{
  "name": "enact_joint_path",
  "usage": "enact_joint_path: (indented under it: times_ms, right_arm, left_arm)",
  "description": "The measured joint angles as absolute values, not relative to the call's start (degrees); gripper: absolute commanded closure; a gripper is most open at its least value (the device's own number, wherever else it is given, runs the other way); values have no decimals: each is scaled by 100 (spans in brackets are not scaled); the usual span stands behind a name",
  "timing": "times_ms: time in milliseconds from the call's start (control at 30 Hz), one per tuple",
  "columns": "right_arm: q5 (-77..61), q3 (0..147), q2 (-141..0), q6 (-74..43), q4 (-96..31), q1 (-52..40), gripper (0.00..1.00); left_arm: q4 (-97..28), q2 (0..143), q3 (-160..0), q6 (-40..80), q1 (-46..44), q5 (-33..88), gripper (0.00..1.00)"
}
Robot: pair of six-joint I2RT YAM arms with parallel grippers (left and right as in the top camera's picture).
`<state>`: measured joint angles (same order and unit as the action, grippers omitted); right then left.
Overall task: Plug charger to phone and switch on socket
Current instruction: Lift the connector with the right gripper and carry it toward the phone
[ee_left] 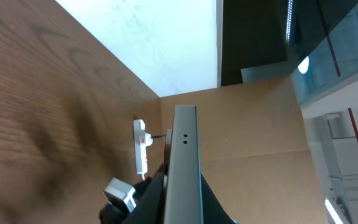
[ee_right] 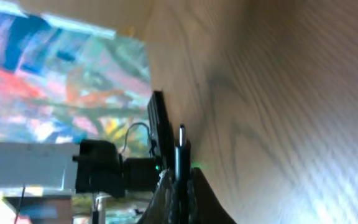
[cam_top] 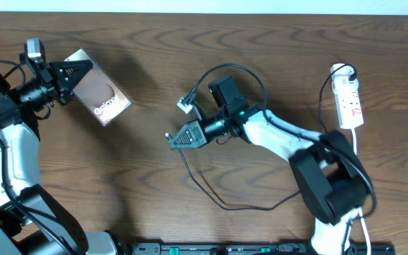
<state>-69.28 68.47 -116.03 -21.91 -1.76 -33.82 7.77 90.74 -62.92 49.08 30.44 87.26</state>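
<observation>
Overhead, the brown wood-grain surface (cam_top: 190,42) fills the picture, with one arm at the left edge and the other reaching in from the near right corner.

The left fingers (cam_top: 75,71) are clamped on the far-left end of the phone (cam_top: 105,99), which sits at an angle at the far left with its bronze face and white lettering turned up. From the left wrist, the phone (ee_left: 185,155) shows only as a thin grey edge pinched between the fingers, and its lower part is cut off by the frame.

The socket (cam_top: 349,103) lies at the far right edge, well apart from both sets of fingers. Its white cord runs off behind the right arm.

The charger (cam_top: 241,209) trails in loose black loops around the middle of the surface.

The right fingers (cam_top: 183,136) point left, near the centre. They are pressed together on a thin dark piece (ee_right: 180,146) that stands up between them, apparently the charger's tip. That view is blurred, so I cannot make out its shape.

The small white block (cam_top: 184,105) just beyond them is the right arm's wrist camera.
</observation>
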Motion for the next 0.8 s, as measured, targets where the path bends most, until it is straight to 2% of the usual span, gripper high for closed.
enact_joint_path:
  times_ms: [167, 333, 567, 700, 800]
  right_arm:
    - [-7959, 6816, -12562, -2982, 1758, -3363, 99]
    - [-8453, 6810, -12702, -3951, 3461, -3454, 99]
    - [-8569, 6825, -12672, -6193, 6578, -3538, 99]
    - [-8440, 6825, -12669, -7288, 7765, -3538, 99]
    - [-8315, 6825, -12669, -7929, 8007, -3538, 99]
  left_arm:
    - [775, 9074, -6292, 4904, 3044, 8715, 93]
    - [779, 9074, -6292, 4871, 3044, 8718, 93]
    - [779, 9074, -6292, 4661, 3041, 8641, 93]
    - [779, 9074, -6292, 4641, 2910, 8464, 93]
    - [786, 9074, -6292, 4532, 2655, 8399, 93]
